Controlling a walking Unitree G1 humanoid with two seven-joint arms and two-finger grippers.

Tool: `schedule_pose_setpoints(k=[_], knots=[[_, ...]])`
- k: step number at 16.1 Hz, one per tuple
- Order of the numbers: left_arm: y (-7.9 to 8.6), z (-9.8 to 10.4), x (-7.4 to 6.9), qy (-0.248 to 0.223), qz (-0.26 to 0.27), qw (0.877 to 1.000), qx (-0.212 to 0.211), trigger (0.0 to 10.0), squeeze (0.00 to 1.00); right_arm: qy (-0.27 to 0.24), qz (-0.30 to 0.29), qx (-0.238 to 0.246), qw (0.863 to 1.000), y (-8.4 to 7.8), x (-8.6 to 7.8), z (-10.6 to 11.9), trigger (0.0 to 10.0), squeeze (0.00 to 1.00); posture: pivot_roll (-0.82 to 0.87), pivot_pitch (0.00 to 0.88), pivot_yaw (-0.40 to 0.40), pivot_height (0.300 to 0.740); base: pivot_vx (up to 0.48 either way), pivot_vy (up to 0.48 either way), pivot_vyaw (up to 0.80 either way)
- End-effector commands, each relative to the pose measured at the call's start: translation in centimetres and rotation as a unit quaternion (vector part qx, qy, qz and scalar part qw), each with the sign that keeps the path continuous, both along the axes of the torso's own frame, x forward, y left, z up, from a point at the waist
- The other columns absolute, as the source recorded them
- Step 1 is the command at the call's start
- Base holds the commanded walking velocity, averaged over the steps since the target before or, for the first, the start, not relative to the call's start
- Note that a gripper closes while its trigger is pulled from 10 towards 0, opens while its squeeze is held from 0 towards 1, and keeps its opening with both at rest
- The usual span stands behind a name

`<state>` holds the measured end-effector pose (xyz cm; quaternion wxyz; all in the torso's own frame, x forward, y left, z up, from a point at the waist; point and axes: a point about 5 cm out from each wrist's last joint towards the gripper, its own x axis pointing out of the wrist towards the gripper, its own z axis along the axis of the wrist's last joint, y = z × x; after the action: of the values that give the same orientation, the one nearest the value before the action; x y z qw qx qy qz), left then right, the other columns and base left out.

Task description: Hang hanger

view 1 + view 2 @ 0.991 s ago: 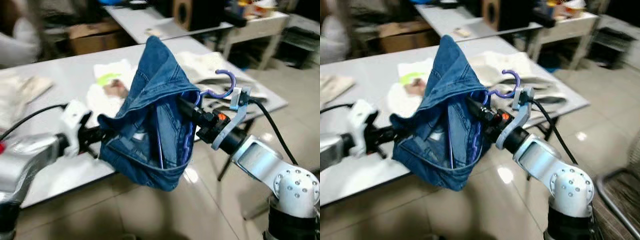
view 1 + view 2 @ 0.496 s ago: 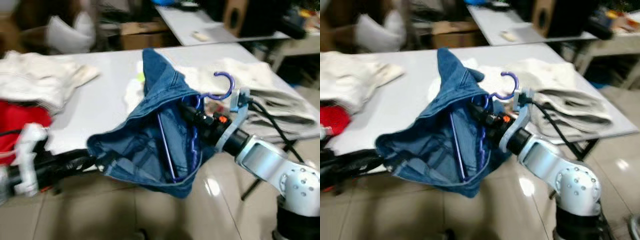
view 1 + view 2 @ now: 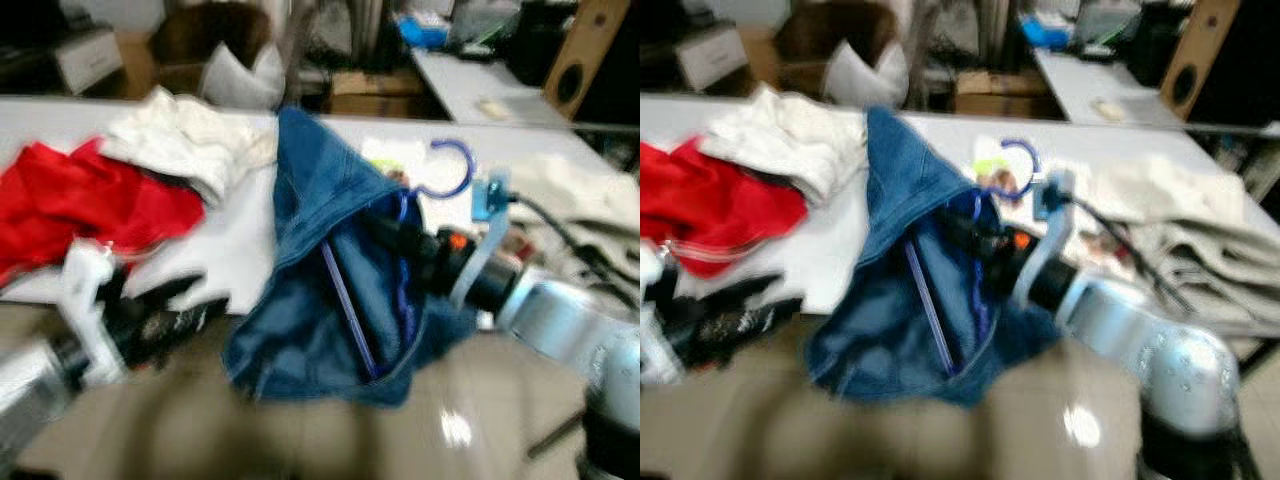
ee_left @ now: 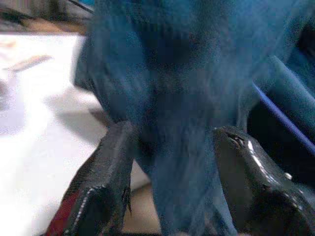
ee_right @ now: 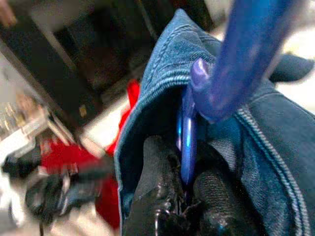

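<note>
1. The purple hanger [image 3: 400, 250] sits inside the blue denim garment [image 3: 330, 300], held up in the air at the front edge of the white bench [image 3: 240, 250]. Its hook [image 3: 448, 170] sticks up out of the top of the denim and curls over toward the robot's right. One thin purple bar [image 3: 348, 320] runs diagonally down through the fabric, so the long axis is pretty steeply tilted, not level.

2. The right hand [image 5: 184, 196] is clenched on the hanger just below the hook. In the right wrist view both black fingers [image 5: 157, 196] pinch the purple neck, with denim bunched around them.

3. The left hand [image 4: 172, 182] is lower down, off to the robot's left of the garment. In the left wrist view its two black fingers [image 4: 103, 187] stand apart with nothing between them and the denim hanging beyond their tips. The picture is blurry, but they're not actually gripping the cloth or straddling it.

4. The denim hangs like an open pouch, opening toward the camera, with the hanger's bars visible inside.

5. On the bench behind: a red garment [image 3: 90, 210] at the robot's left, a white one [image 3: 190, 150] next to it, and more pale cloth [image 3: 1200, 230] at the right. A cardboard box [image 3: 215, 40] sits beyond the bench; its contents are too blurred to tell.
</note>
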<state>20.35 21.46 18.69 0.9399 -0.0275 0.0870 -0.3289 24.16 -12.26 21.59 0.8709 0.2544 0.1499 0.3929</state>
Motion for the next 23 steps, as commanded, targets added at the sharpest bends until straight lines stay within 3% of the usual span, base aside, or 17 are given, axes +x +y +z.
schedule_pose_setpoints(k=[1,6,7,8,9,11,13,15,18,23], knots=[[-0.8,-0.5,0.3,-0.010,0.024,1.000,0.013,10.0,1.00,-0.013,0.009,-0.028,0.999,-0.2,-0.3,0.2,10.0,0.00,-0.05,0.000,-0.004,0.740,0.000,0.000,0.76],[-3.9,-1.6,3.2,-0.027,0.046,0.999,-0.006,10.0,1.00,0.006,0.002,-0.070,0.998,-0.6,-1.5,-2.5,10.0,0.00,-0.09,0.000,0.008,0.740,0.000,0.000,0.77],[-5.1,-2.3,4.0,-0.033,0.020,0.999,0.006,10.0,0.89,0.011,0.000,-0.073,0.997,-0.6,-1.7,-3.2,10.0,0.00,-0.09,0.000,-0.002,0.740,0.000,0.000,0.75],[-5.4,-2.5,4.3,-0.035,0.012,0.999,0.009,10.0,0.31,0.013,-0.001,-0.075,0.997,-0.6,-1.7,-3.3,10.0,0.00,-0.09,0.000,-0.003,0.740,0.000,0.000,0.74],[-6.0,-3.3,5.6,-0.029,0.023,0.999,-0.004,10.0,0.00,0.017,-0.008,-0.081,0.997,-0.7,-1.6,-3.9,10.0,0.00,-0.09,0.000,0.002,0.740,0.000,0.000,0.76],[-6.8,-4.7,6.9,-0.002,0.055,0.998,-0.011,10.0,0.00,0.024,-0.017,-0.088,0.996,-1.0,-1.8,-4.9,10.0,0.00,-0.09,0.000,0.007,0.740,0.000,0.000,0.77],[-7.8,-4.9,6.7,-0.006,0.053,0.999,-0.002,10.0,0.00,0.031,-0.026,-0.089,0.995,-1.1,-2.1,-5.5,10.0,0.00,-0.09,0.007,0.015,0.740,0.000,0.000,0.78],[-7.9,-5.1,6.6,-0.001,0.095,0.995,-0.005,10.0,0.00,0.032,-0.039,-0.095,0.994,-1.3,-2.3,-6.1,10.0,0.00,-0.09,0.012,0.022,0.740,0.000,0.000,0.78],[-7.8,-6.6,5.1,-0.004,0.102,0.992,0.071,10.0,0.00,0.020,-0.051,-0.117,0.992,-1.1,-2.3,-7.3,10.0,0.00,-0.07,0.015,0.033,0.740,0.000,0.000,0.78],[-7.1,-6.2,4.1,-0.009,0.108,0.989,0.099,10.0,0.00,0.014,-0.058,-0.156,0.986,-1.5,-1.8,-8.1,10.0,0.00,-0.05,0.039,0.006,0.740,0.000,0.000,0.78]])
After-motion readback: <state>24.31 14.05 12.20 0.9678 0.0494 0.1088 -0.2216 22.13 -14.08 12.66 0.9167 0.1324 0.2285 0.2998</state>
